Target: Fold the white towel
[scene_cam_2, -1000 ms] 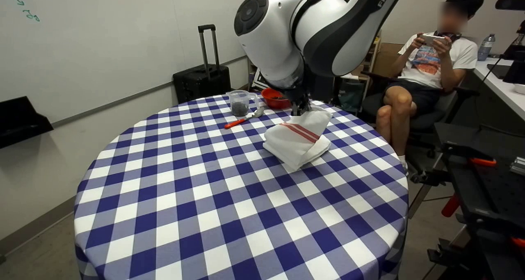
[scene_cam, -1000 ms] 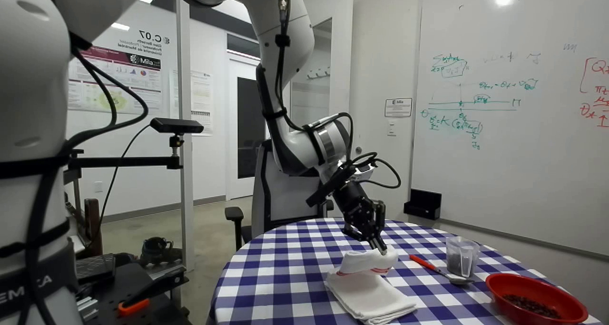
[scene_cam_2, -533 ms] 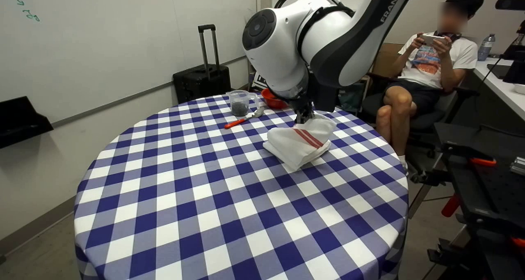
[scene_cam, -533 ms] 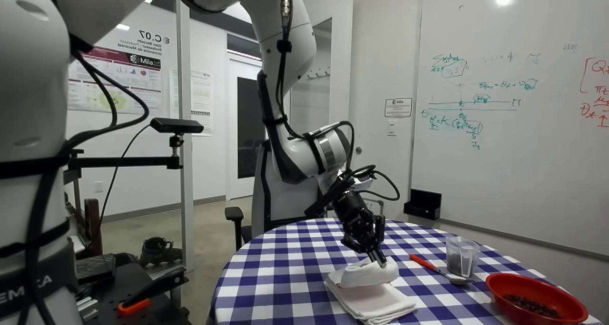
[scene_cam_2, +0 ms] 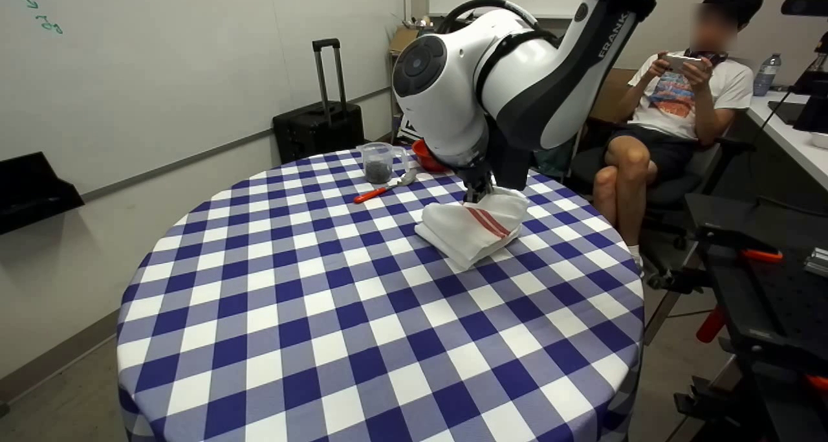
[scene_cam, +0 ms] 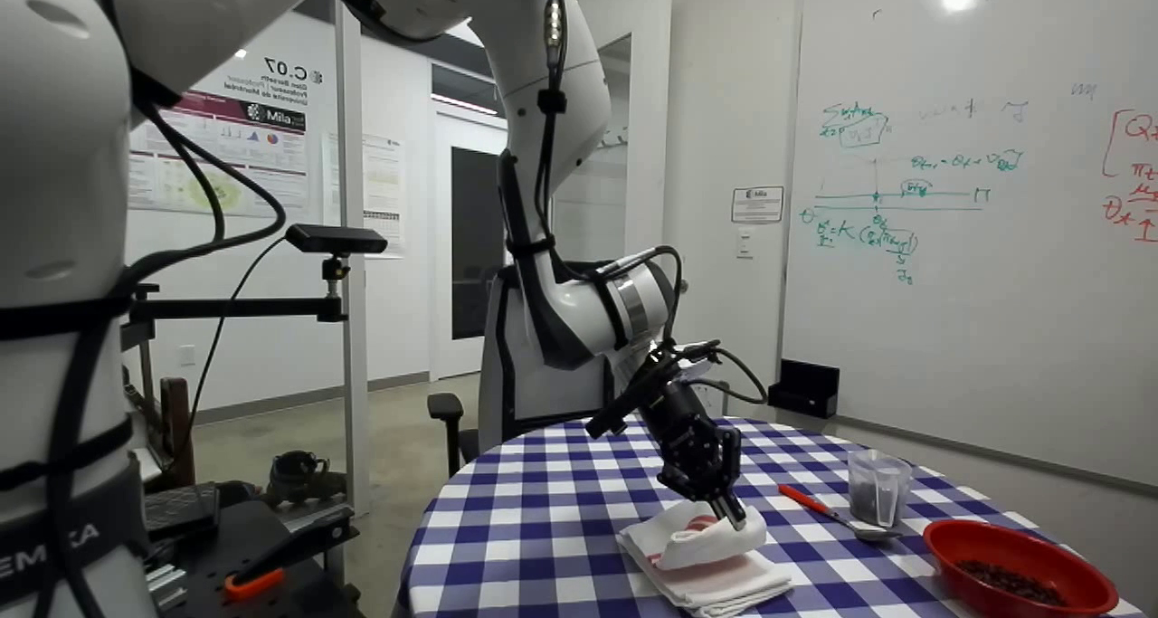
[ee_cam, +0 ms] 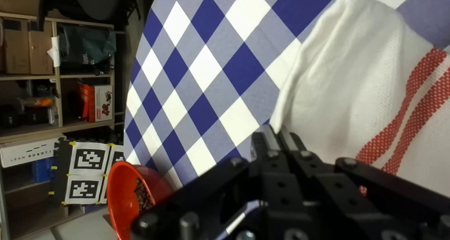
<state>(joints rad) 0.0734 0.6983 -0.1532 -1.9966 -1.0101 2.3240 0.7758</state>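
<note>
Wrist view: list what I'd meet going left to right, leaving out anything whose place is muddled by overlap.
Lettered white panel → black-and-white marker sheet → red bowl → white towel. The tool and the checkered tablecloth overlap both bowl and towel, so they are left out.

in an ext view | towel (scene_cam: 710,550) on tblcloth (scene_cam: 525,527) | spoon (scene_cam: 821,508) R of towel | jug (scene_cam: 879,489) bhnd spoon head | bowl (scene_cam: 1004,544) far R
</note>
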